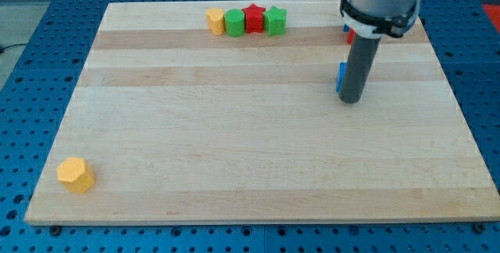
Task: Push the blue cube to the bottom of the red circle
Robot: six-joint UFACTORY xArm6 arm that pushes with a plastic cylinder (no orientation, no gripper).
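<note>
My tip (351,100) stood on the tabletop (234,151) at far right, touching the blue cube (341,77), which was mostly hidden behind the rod; only a sliver showed at its left edge. No claw on this rig, just the bare rod, holding nothing. The red circle (348,37) showed as a small red patch just beyond, largely hidden by the arm. Judgement: cube already sat near the circle's near side, task nearly done; final gap could not be read. Yellow block (75,174) lay well apart at near left.
</note>
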